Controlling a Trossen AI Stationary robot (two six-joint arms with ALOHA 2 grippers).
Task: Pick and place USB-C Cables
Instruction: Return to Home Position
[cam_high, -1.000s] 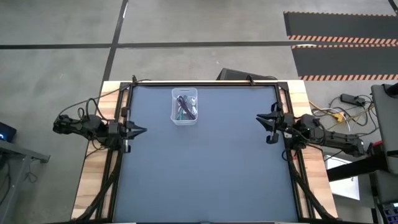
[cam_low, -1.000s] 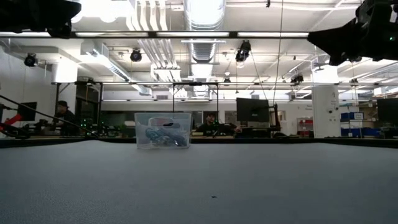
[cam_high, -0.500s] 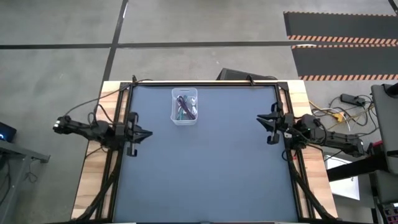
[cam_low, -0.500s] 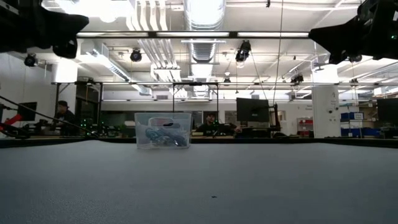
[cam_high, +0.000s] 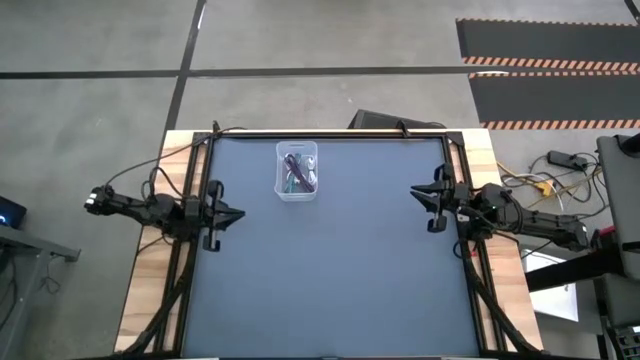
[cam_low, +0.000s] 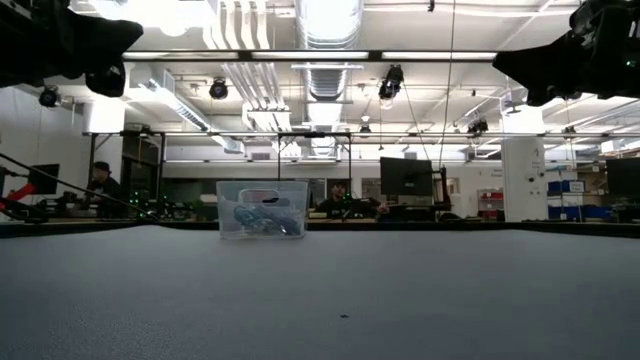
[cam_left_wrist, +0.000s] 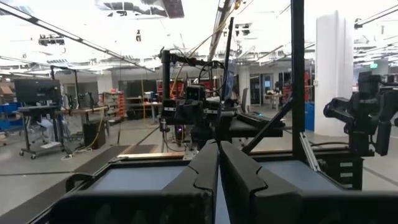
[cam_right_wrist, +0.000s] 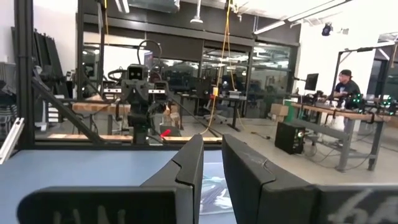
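A clear bin (cam_high: 297, 185) stands on the table near its far edge, left of centre, and also shows in the low view (cam_low: 262, 190). Bundled cables (cam_high: 299, 172) lie inside it; dark purple, teal and white show. My left gripper (cam_high: 240, 214) hovers above the table's left edge with its fingers shut (cam_left_wrist: 219, 163), pointing toward the right. My right gripper (cam_high: 414, 191) hovers above the right edge, pointing left, with a narrow gap between its fingers (cam_right_wrist: 212, 163). Both are well clear of the bin.
A black frame rail (cam_high: 330, 133) runs around the dark table mat, with wooden borders (cam_high: 150, 290) outside it. Black arm wires trail at the left (cam_high: 160, 165). Broad bare mat (cam_high: 330, 280) lies between the arms and the near edge. People sit at benches in the room behind (cam_low: 100, 180).
My left gripper has moved a little toward the table's right and dropped lower, then held still. Its fingers stay shut. The bin and the cables have kept their place.
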